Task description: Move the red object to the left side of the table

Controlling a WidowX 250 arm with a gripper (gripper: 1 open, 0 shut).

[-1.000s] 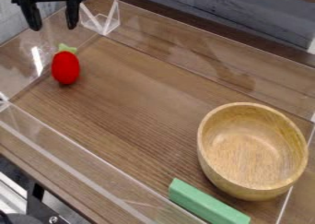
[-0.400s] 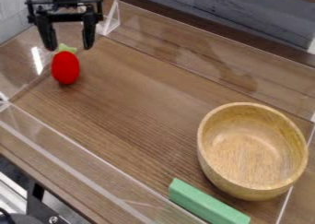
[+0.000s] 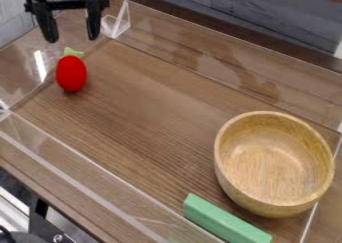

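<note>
Claw (image 3: 70,25) open wide, holding nothing, at the far left of the view. Red strawberry (image 3: 71,73) with green stem lies on the brown wood-grain surface (image 3: 160,102), just below the claw in the view and apart from it. Clear acrylic walls (image 3: 19,83) edge the surface close beside claw and strawberry. Round light wooden bowl (image 3: 274,164) sits well apart from the claw, toward the lower right of the view; its inside looks bare. Green block (image 3: 226,220) lies just beside the bowl, farther down the view from the claw. Nothing visible stands between claw and strawberry. Writing: none readable.
</note>
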